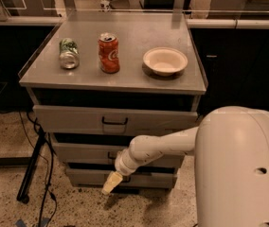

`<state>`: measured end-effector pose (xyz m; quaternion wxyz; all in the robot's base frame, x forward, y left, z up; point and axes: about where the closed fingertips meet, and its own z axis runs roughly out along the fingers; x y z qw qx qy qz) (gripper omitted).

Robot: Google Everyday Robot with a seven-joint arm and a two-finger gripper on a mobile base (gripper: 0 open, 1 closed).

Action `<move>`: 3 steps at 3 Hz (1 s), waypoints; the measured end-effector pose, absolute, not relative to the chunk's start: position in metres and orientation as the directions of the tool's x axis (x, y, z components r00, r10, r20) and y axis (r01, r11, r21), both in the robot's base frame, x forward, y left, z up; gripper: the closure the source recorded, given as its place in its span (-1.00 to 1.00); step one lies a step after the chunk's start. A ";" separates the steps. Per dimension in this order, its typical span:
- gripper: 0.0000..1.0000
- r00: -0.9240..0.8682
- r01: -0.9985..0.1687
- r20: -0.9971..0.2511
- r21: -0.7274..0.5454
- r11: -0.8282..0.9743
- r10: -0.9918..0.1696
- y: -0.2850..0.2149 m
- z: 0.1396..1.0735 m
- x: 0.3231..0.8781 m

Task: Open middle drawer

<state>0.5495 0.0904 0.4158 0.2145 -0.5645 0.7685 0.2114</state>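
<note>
A grey metal cabinet has three stacked drawer fronts. The middle drawer (pixel 85 152) lies between the top drawer (pixel 73 118) and the bottom drawer (pixel 89 177); its small black handle is partly hidden behind my wrist. My white arm reaches in from the right across the drawer fronts. My gripper (pixel 111 183) with yellowish fingers hangs low in front of the bottom drawer, below and slightly left of the middle drawer's handle. It touches nothing that I can see.
On the cabinet top (pixel 44 74) a green can (pixel 68 53) lies on its side, a red soda can (pixel 109 53) stands upright, and a white bowl (pixel 165 61) sits right. A black stand leg (pixel 30 169) and cables are on the floor at left.
</note>
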 end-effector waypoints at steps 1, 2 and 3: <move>-1.00 -0.292 -0.954 -0.553 0.115 0.276 -0.780 0.091 0.399 0.544; -1.00 -0.298 -0.953 -0.546 0.128 0.273 -0.783 0.091 0.399 0.540; -1.00 -0.301 -0.953 -0.539 0.153 0.260 -0.787 0.092 0.400 0.528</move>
